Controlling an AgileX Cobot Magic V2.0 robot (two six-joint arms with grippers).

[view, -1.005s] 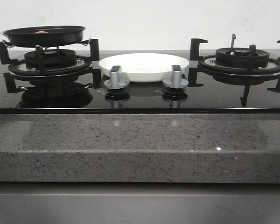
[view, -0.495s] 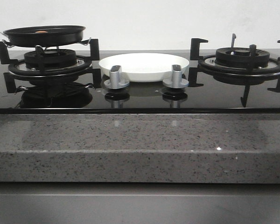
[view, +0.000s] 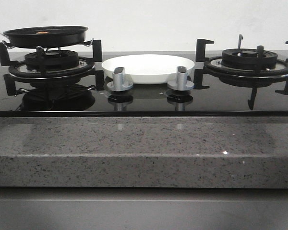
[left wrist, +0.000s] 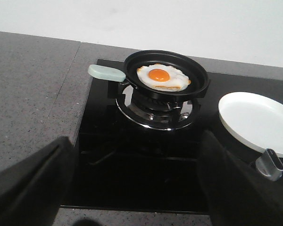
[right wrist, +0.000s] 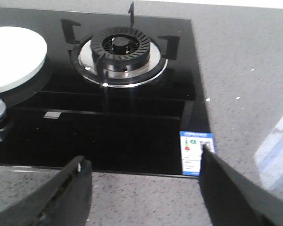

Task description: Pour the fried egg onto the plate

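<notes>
Front view showed you the grey speckled stone counter (view: 144, 153) running across the foreground, with the glossy black glass hob (view: 144, 98) set into it. On that hob, the left burner (view: 52, 63) and the right burner (view: 248, 61) stood well apart, each ringed by black pan supports. You had the plate (view: 149, 67) lying on the glass between the two burners, white and bare, just behind the two silver knobs (view: 119, 80). The black frying pan (view: 45, 36) sat on the left burner's supports, and from the front only a small orange spot showed over its rim. Your left wrist view looked down into the pan (left wrist: 166, 75), where the fried egg (left wrist: 162, 77) lay flat inside, yolk up, with the pale green handle (left wrist: 106, 73) sticking out away from the plate (left wrist: 257, 122). Your left gripper (left wrist: 139, 188) hung over the near edge of the hob, well apart from the pan, fingers spread wide with nothing between them. Your right gripper (right wrist: 141, 188) hung near the hob's front corner on the right burner's (right wrist: 119, 49) side, likewise spread wide and holding nothing. A small blue and white label (right wrist: 194, 153) was stuck on that corner of the glass, close to one right finger.
</notes>
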